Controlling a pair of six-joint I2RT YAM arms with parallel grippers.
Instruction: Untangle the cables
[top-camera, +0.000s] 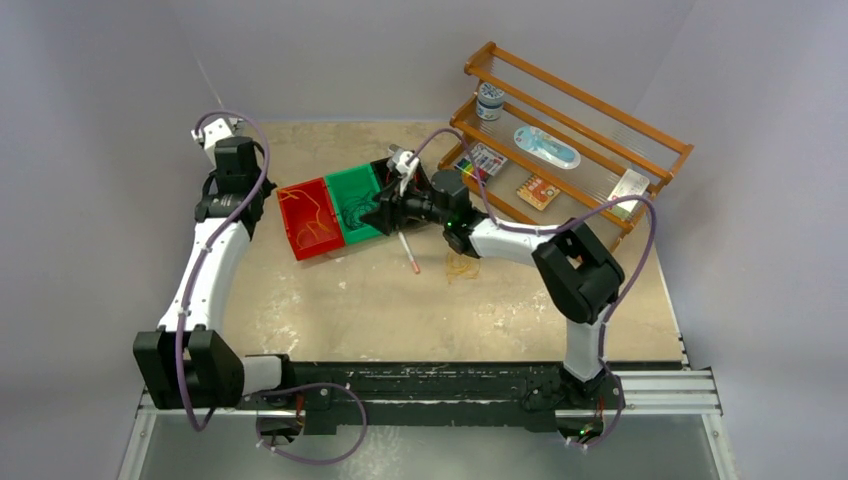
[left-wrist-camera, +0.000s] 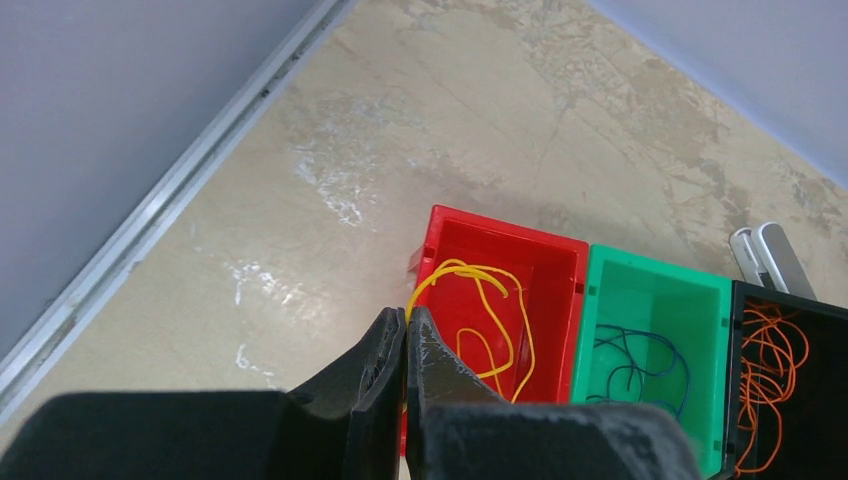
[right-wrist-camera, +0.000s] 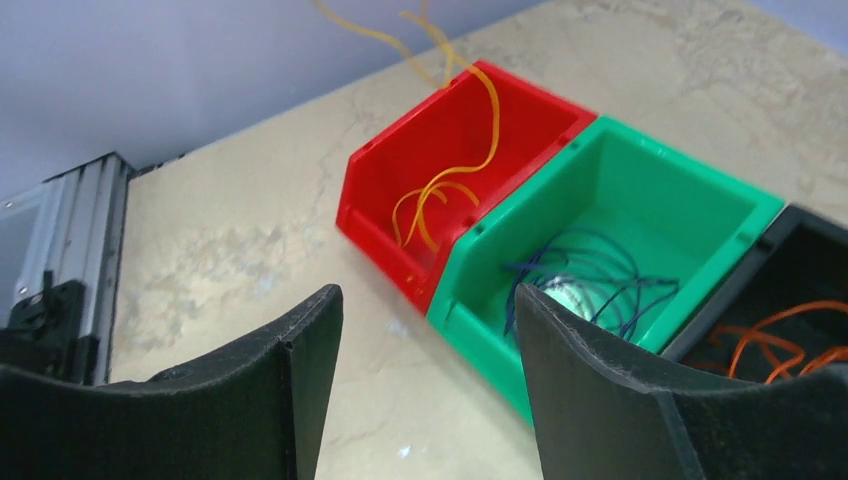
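In the left wrist view, the left gripper (left-wrist-camera: 406, 335) is clamped shut, and the yellow cable (left-wrist-camera: 490, 300) seems to be pinched at its tips. The cable arcs from there down into the red bin (left-wrist-camera: 560, 262). A blue cable (left-wrist-camera: 640, 360) lies coiled in the green bin (left-wrist-camera: 700, 292), and an orange cable (left-wrist-camera: 775, 370) lies in the black bin (left-wrist-camera: 738, 330) beside it.

In the right wrist view, the right gripper (right-wrist-camera: 425, 300) is spread wide and holds nothing. It hovers near the green bin, and the yellow strand rises out of the red bin past the top edge.

In the top view, one more pale yellow coil (top-camera: 462, 266) lies loose on the table (top-camera: 350, 300), just beside the right arm.

All of these wires look thin, very light and springy. They would likely slip from the pads or drag a neighbouring loop along. The safest hold is probably on a single strand at the top of a loop, clear of any crossing.
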